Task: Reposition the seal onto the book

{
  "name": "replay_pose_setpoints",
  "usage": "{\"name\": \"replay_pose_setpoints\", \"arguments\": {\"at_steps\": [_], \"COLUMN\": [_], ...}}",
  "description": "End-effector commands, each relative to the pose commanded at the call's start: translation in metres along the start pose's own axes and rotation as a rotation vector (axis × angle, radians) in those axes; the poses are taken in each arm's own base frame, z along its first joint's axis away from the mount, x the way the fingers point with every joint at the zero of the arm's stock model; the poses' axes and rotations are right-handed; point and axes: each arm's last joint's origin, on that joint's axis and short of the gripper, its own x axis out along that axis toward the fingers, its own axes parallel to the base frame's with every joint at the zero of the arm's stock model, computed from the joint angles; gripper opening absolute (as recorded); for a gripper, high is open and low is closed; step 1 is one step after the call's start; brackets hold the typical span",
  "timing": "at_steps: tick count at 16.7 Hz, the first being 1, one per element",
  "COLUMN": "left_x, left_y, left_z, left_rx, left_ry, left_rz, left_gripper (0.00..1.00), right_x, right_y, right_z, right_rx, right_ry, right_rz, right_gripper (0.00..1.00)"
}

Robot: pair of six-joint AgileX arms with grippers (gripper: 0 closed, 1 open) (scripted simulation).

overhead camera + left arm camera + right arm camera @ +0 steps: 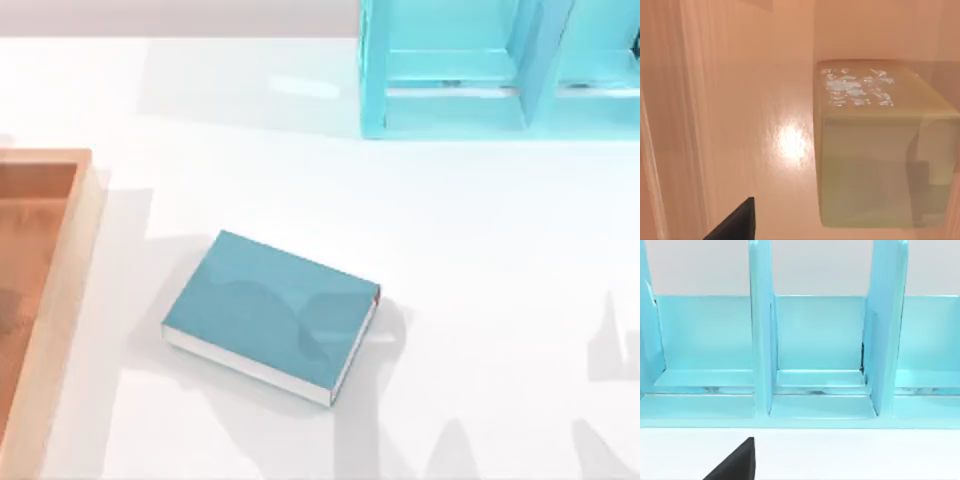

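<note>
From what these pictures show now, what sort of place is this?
Probably a rendered tabletop workspace, desk-like: a plain white table carrying a thick teal-blue book with white page edges, a light cyan shelf unit with upright dividers at the far side, and an orange-brown wooden tray at the left edge.

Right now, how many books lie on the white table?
1. The thick teal-blue book with white page edges lies flat near the table's middle, between the wooden tray at left and the cyan shelf unit at back right.
</note>
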Motion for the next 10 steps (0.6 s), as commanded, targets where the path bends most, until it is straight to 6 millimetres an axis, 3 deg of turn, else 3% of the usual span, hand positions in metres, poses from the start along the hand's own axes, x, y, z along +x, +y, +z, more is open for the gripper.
{"name": "replay_pose_setpoints", "arguments": {"at_steps": [6, 10], "left_x": [0.068, 0.079], "left_y": [0.001, 0.001], "left_z": [0.001, -0.001], "left_rx": [0.000, 0.000], "left_ry": [-0.010, -0.004], "left_rz": [0.003, 0.001], "left_gripper": [1.00, 1.00], "right_x": [0.000, 0.000], "right_y": [0.000, 0.000], "right_z": [0.000, 0.000], "right_rx": [0.000, 0.000], "right_ry": [0.000, 0.000], "right_rz": [0.000, 0.000], "right_gripper": [1.00, 1.00]}}
